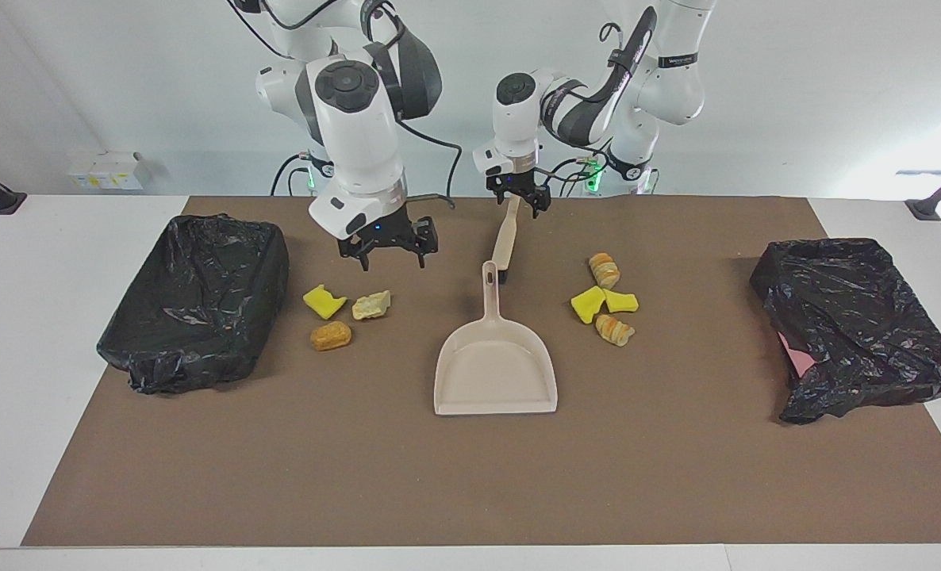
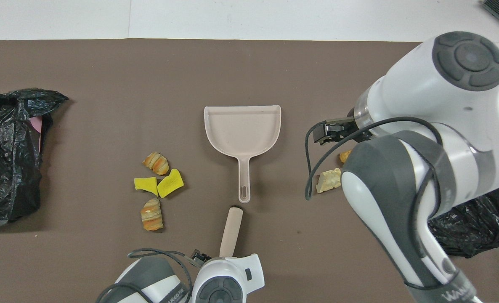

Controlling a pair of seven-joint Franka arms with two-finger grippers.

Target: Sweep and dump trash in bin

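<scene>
Trash [image 1: 331, 335] lies on the brown mat [image 1: 470, 476] in two groups, none of it in the dustpan [image 1: 496, 373] or in either bin. Toward the right arm's end are three pieces: a yellow chunk [image 1: 324, 301], a pale lump [image 1: 372, 304] beside it, and a brown piece a little farther from the robots. Toward the left arm's end are four: a roll [image 1: 604, 270] nearest the robots, two yellow chunks [image 1: 588, 304] touching each other, and a striped roll [image 1: 614, 330] just beside them.

The dustpan sits flat between the two groups at mid-table, its handle pointing toward the robots. The brush [image 1: 505, 242] lies in line with it, nearer to the robots, its dark end just beside the tip of the dustpan's handle.

The left gripper [image 1: 528, 208] is low over the brush's handle end, its fingers spread apart on either side of that end. They do not touch the handle. The right gripper [image 1: 391, 260] hangs over the mat close to the pale lump, released and holding nothing.

One black-bagged bin [image 1: 197, 301] stands at the right arm's end of the mat, beside the group of three. A second bin [image 1: 859, 325], its bag crumpled, stands at the left arm's end, well apart from the group of four.
</scene>
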